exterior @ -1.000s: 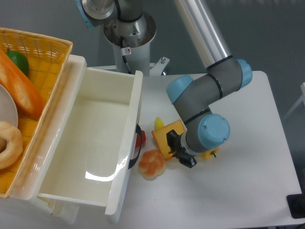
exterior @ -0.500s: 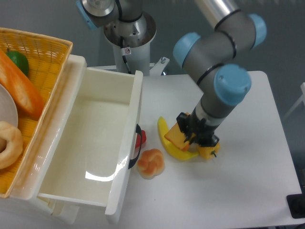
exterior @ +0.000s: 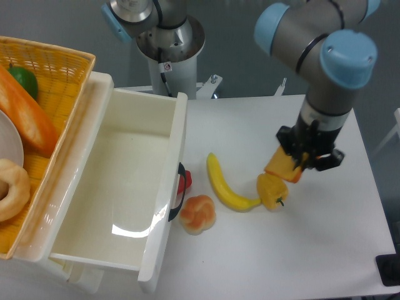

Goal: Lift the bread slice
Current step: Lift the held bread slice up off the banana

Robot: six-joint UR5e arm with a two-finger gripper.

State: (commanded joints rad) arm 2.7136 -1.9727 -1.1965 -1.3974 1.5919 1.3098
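one bread slice (exterior: 282, 167) sits pinched in my jaws, tilted with its lower edge hanging well above the yellow pepper (exterior: 270, 191) and the banana (exterior: 226, 187) tip on the worktop (exterior: 312, 250). i judge the gripper (exterior: 299, 161) holds it off the surface, so only clearance below matters.

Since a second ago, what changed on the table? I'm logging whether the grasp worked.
The claw, shut on the bread slice, rose and swung toward the table's right side, carrying the slice off the table. That uncovered the banana and yellow pepper. The bun, white bin and basket stayed put.
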